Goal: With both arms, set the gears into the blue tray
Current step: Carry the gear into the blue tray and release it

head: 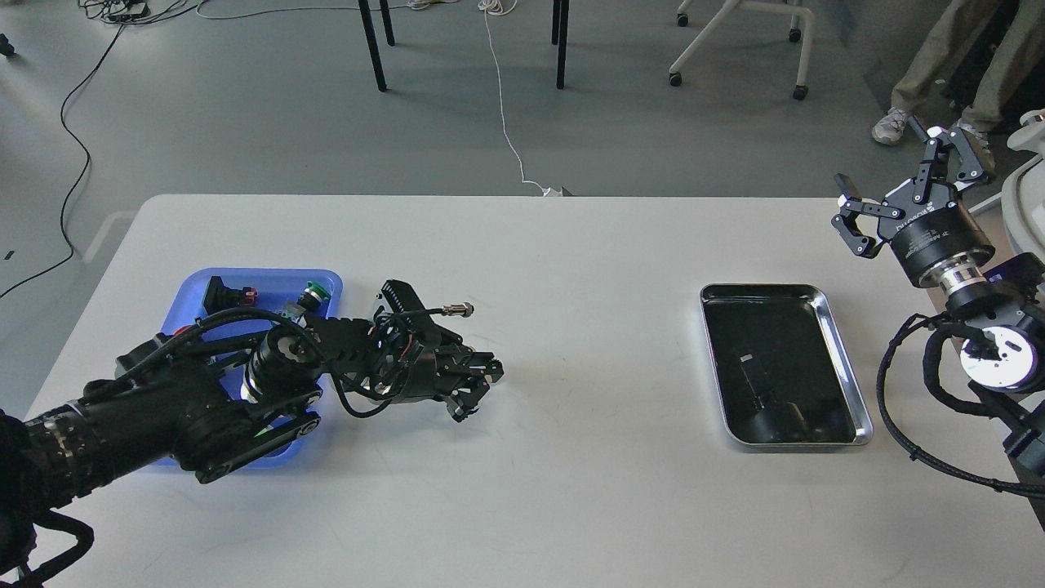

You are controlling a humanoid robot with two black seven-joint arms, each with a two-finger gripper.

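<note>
no gears clearly in view (maybe in the silver tray (841, 359), too dark to tell). likely small, stiff, light, toothed rims; best pinched across the rim. blue tray (192, 294) smooth plastic, counter's left. left pincer (482, 384) low, cannot tell. right pincer (906, 192) spread, empty.

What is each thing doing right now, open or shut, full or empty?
Left pincer: low over the table, right of the tray; open or shut unclear.
Right pincer: open, raised, holding nothing.
Blue tray: holds red and green push-buttons, partly hidden by the left arm.
Silver tray: dark inside; contents unclear.
</note>
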